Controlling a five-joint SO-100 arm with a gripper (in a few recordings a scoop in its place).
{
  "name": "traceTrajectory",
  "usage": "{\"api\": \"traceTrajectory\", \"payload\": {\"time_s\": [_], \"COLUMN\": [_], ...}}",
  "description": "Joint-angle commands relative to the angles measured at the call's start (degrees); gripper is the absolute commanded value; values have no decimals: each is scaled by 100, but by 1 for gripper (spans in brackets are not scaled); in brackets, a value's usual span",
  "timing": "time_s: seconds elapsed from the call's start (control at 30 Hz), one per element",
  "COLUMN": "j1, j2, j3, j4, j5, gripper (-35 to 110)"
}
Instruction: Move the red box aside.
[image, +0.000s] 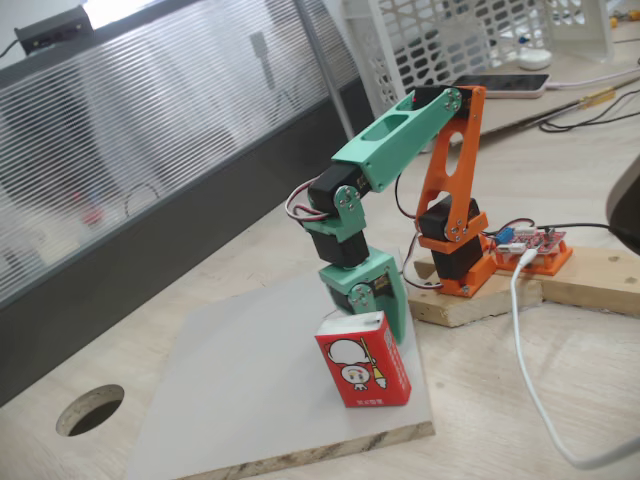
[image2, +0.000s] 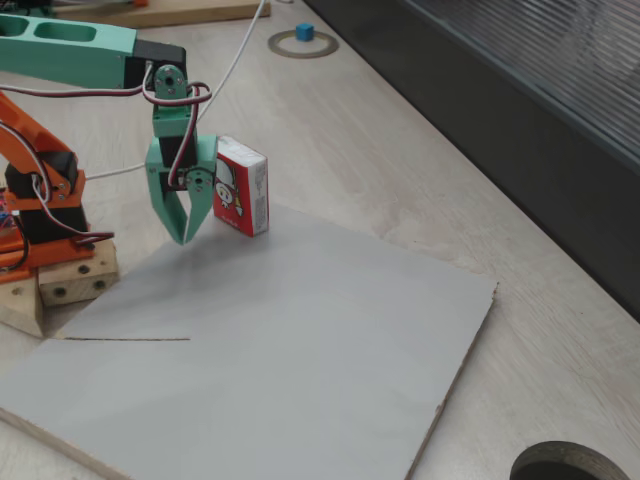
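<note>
A pale wooden bench (image: 560, 400) runs beside a dark partition with ribbed glass (image: 150, 130), and on it lies a grey board (image2: 300, 340) with a raw cut edge. Far left in a fixed view, a round cable hole (image: 90, 410) opens in the bench near the board's corner. Moving right, the green and orange arm (image: 400, 130) folds down from its wooden base block (image: 470, 300), and the gripper (image2: 186, 232) hangs tips-down just over the board near its edge. The jaws are shut and hold nothing. Just beside them stands the red box (image2: 240, 186), upright at the board's corner, cartoon face showing in both fixed views; touching or a hair apart, I cannot tell. Right again, a white cable (image: 530, 370) trails across the bench, past a red circuit board (image: 530, 245).
</note>
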Motion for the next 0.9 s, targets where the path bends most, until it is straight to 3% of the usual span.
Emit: {"api": "traceTrajectory", "payload": {"time_s": [0.0, 0.1, 0.3, 0.4, 0.57, 0.87], "j1": [-123, -545, -3498, -4456, -3999, -1688], "j2": [35, 35, 35, 35, 88, 62], "j3": [-167, -167, -167, -167, -149, -70], "j4": [-844, -1362, -2109, -2479, -2575, -2558], "j5": [62, 62, 62, 70, 62, 53], "gripper": [4, 4, 4, 4, 4, 4]}}
